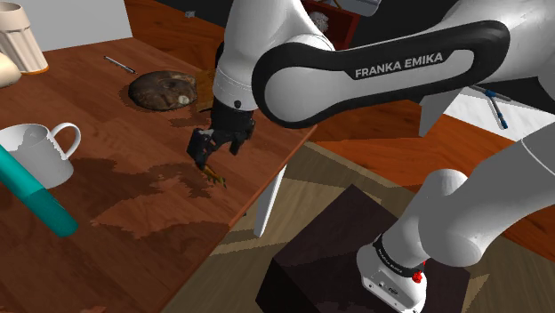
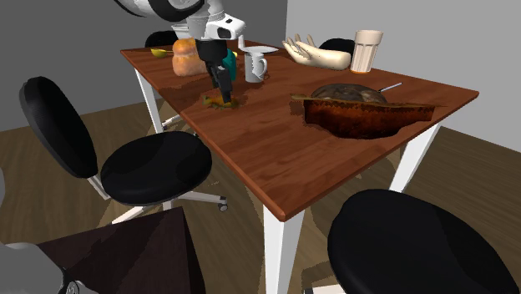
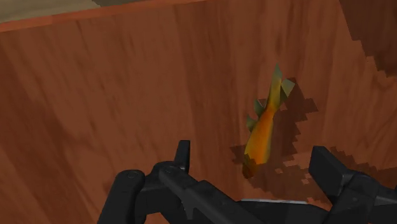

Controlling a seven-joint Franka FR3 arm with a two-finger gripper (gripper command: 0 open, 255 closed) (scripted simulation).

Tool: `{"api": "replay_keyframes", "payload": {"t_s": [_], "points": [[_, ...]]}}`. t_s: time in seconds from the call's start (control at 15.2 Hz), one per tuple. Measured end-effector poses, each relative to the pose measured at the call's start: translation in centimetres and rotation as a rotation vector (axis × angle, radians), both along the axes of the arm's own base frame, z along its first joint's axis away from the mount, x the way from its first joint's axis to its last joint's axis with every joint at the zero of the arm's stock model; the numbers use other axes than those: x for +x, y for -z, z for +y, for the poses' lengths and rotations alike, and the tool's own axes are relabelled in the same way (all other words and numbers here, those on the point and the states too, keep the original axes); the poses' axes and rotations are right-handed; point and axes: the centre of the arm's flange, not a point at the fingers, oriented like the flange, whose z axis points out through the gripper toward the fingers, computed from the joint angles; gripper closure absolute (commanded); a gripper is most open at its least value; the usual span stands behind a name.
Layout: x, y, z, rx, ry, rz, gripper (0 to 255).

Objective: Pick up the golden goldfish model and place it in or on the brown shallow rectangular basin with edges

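The claw (image 3: pixel 252 153) hovers low over the worktop (image 1: pixel 116 240) with its two black fingers (image 3: pixel 183 153) spread wide and nothing between them touched. The goldfish (image 3: pixel 264 133) lies flat on the wood right under it: the head end sits roughly midway between the fingers, and the body and finned tail run on ahead of the fingertips, leaning a little towards one finger. From the far side of the room the claw (image 2: pixel 224 82) stands just above the goldfish (image 2: pixel 224 101), close to the worktop's edge, and from beside the stand the fish (image 1: pixel 216 176) peeks out just below the claw (image 1: pixel 213 156). The basin (image 2: pixel 367 121) sits well away from the claw, across the worktop, with a dark round lump (image 2: pixel 346 90) touching or nearly touching its far rim. I'd say the grasp is the step in hand. To do it well, nudge the claw forward along the fish so the thick orange middle, not the head tip or the thin fins, sits between the fingers, then go straight down until the tips nearly meet the wood and close gently across the narrow width. The fish looks slim and smooth, so it may squirt out if pinched off centre. How much height is left I can't quite judge from here.
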Motion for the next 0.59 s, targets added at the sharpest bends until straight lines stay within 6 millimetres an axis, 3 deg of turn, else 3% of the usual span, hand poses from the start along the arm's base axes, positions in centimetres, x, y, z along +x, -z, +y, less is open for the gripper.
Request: {"api": "replay_keyframes", "payload": {"t_s": [0.59], "points": [[0.6, 3.8, 1.9, 0.008, -0.008, -0.003, 0]]}}
